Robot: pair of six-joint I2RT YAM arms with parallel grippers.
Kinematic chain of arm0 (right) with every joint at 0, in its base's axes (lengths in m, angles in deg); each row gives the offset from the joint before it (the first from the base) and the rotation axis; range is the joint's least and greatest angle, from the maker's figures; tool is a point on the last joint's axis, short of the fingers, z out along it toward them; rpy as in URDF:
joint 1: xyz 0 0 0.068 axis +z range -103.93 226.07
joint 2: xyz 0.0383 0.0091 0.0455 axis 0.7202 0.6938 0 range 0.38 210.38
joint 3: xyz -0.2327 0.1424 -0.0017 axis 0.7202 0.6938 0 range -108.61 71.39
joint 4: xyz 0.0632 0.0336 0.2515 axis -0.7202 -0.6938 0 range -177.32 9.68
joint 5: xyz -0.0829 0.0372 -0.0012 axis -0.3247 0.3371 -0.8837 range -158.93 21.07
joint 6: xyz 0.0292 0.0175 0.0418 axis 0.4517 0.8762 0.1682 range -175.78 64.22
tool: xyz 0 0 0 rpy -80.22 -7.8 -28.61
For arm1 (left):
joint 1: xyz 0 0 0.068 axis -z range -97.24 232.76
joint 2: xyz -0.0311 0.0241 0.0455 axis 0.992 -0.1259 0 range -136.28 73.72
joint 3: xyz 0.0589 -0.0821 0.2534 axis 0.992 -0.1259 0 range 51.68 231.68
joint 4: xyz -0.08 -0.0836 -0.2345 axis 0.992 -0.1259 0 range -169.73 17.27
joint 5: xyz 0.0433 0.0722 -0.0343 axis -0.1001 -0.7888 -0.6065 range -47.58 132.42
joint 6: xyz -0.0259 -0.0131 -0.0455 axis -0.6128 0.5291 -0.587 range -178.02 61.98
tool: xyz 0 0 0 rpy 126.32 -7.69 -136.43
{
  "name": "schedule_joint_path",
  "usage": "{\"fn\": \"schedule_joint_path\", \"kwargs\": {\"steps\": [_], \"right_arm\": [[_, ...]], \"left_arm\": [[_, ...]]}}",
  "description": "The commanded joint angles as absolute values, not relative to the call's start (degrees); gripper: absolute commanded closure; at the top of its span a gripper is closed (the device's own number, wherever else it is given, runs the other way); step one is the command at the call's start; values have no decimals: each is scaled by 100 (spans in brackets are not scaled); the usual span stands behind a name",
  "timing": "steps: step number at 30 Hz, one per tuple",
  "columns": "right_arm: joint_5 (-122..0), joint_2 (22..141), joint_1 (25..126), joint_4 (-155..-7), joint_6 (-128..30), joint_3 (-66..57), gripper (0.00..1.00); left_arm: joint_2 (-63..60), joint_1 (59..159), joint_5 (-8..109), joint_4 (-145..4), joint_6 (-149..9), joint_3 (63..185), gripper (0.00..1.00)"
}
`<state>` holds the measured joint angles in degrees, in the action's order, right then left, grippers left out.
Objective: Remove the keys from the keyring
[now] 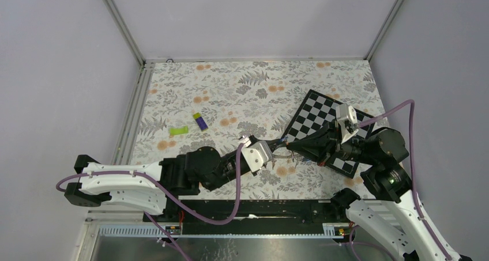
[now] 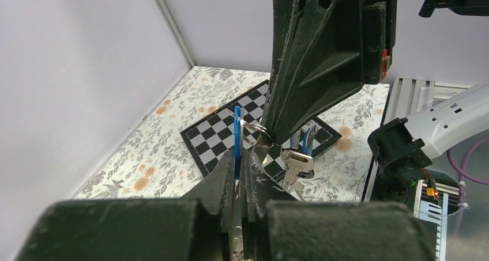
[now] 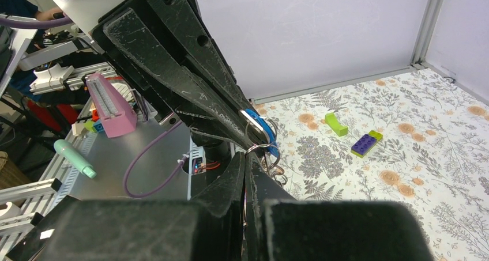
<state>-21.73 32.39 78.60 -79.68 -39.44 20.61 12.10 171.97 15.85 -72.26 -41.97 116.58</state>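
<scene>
Beside the chessboard point(image 1: 314, 114), left gripper point(image 2: 242, 157) was clamped shut on the blue key point(image 2: 237, 128), right gripper point(image 3: 247, 157) likewise on the keyring point(image 2: 260, 128); next needed a careful twist-off, I reckon.

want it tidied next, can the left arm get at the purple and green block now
Probably not yet: the left end effector is shut on the blue-headed key of the bunch. The purple-and-green plastic block lies unobstructed on the floral tablecloth, seemingly within range.
</scene>
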Motion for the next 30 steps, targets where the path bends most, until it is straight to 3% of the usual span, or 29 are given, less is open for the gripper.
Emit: {"fn": "schedule_joint_path", "kwargs": {"steps": [1, 30], "right_arm": [[-2084, 3173, 7871, -7470, -3874, 1666, 100], [-2209, 3140, 7876, -7922, -4068, 1426, 100]], "left_arm": [[1196, 17197, 1309, -7129, -4185, 11878, 100], [1044, 17206, 1180, -7817, -3432, 12127, 100]]}}
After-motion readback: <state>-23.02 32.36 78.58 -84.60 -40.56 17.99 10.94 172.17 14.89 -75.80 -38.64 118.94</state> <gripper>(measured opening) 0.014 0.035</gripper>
